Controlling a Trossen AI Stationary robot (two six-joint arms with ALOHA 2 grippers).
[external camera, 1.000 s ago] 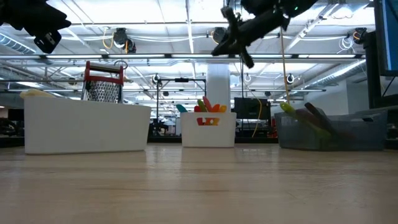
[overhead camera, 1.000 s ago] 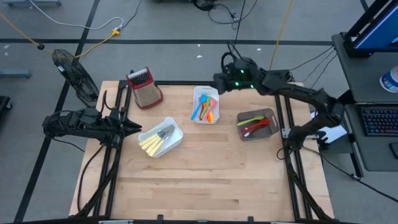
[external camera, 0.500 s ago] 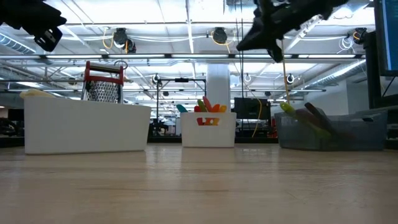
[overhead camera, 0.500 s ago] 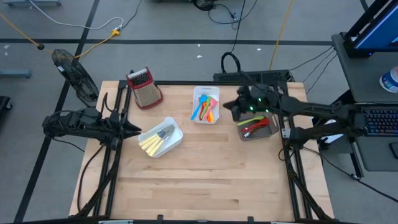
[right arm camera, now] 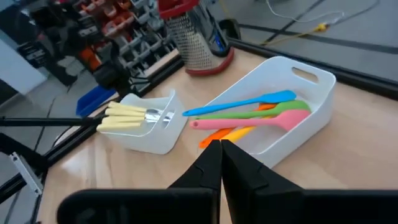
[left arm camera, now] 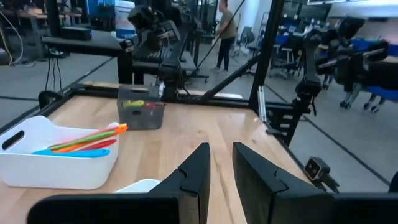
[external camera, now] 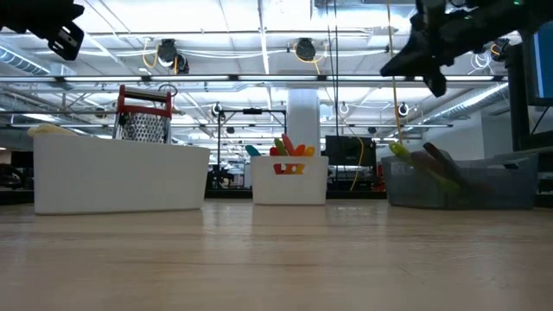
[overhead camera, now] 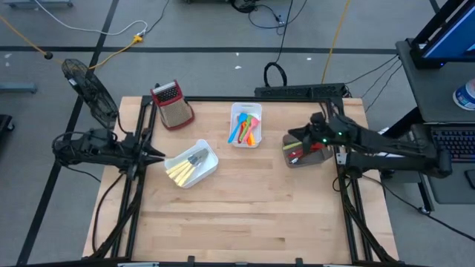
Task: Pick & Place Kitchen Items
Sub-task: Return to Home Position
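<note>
Colourful spatulas, blue (right arm camera: 249, 102), green, pink and orange, lie in a white bin (overhead camera: 246, 124) at the far middle. Cream-handled cutlery (overhead camera: 180, 171) lies in a second white bin (overhead camera: 208, 154) on the left. Red and green utensils (overhead camera: 303, 150) lie in a grey bin (overhead camera: 320, 153) on the right. My right gripper (overhead camera: 292, 139) hovers shut and empty high above the grey bin's far left corner, pointing toward the white bins (right arm camera: 219, 149). My left gripper (overhead camera: 159, 153) waits level at the table's left edge, beside the cutlery bin, with a narrow gap between its fingers (left arm camera: 221, 163) and nothing in it.
A metal box grater with a red top (overhead camera: 172, 104) stands at the far left. A black fan (overhead camera: 89, 89) sits off the table's far left corner. The near half of the wooden table (overhead camera: 245, 215) is bare board. Black frame rails run along both sides.
My right gripper has drawn back from over the far white bin toward the table's right and near edges, sinking a little, and now hangs above the grey bin. My left gripper has stayed in place and rolled slightly.
</note>
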